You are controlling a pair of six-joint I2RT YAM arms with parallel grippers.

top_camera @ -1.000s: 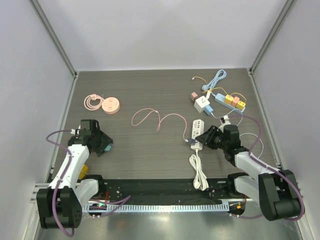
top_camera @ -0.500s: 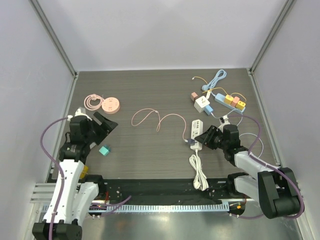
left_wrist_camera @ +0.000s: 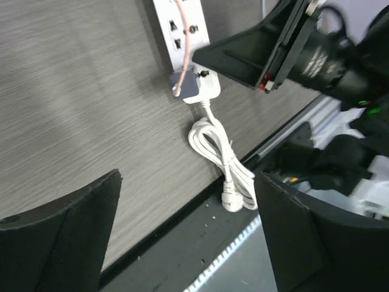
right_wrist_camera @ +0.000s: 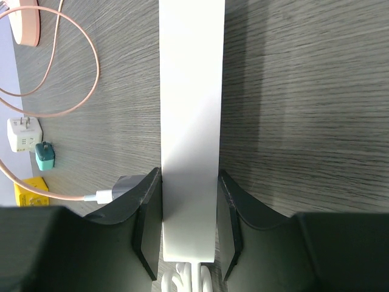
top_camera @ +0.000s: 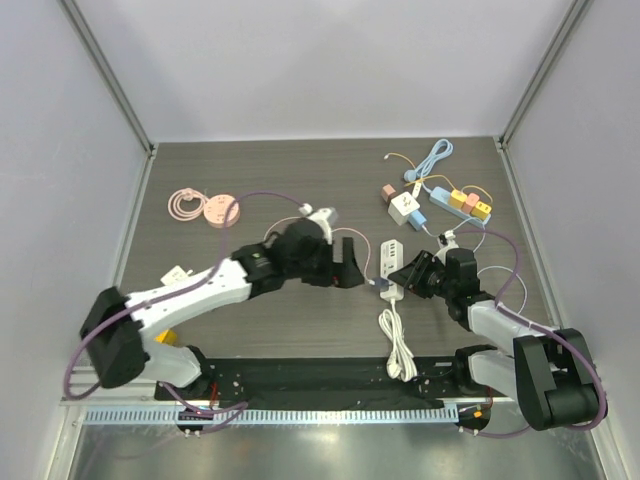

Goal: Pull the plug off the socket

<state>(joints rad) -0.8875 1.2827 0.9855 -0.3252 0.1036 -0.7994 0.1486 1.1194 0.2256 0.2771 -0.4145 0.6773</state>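
A white power strip point(top_camera: 397, 262) lies right of centre. A grey plug point(top_camera: 383, 284) with a thin pink cable point(top_camera: 312, 237) sits in its near end. My right gripper point(top_camera: 410, 272) is shut on the strip's near end; in the right wrist view its fingers point(right_wrist_camera: 148, 213) press both sides of the strip point(right_wrist_camera: 189, 109), with the grey plug point(right_wrist_camera: 124, 187) just left of them. My left gripper point(top_camera: 350, 262) is open and empty, just left of the strip. In the left wrist view its jaws stand wide apart above the table edge, with the plug point(left_wrist_camera: 185, 85) and strip point(left_wrist_camera: 173, 27) ahead.
The strip's coiled white cord point(top_camera: 397, 345) lies at the near edge. A pink round socket point(top_camera: 218, 211) sits far left. A white cube adapter point(top_camera: 404, 206), a blue strip with coloured blocks point(top_camera: 461, 203) and a blue cable point(top_camera: 433, 157) lie at the back right. A yellow block point(top_camera: 166, 338) is near left.
My left arm has swung from the far left side across the table to just beside the power strip, leaving a teal block behind. The right gripper has stayed on the strip.
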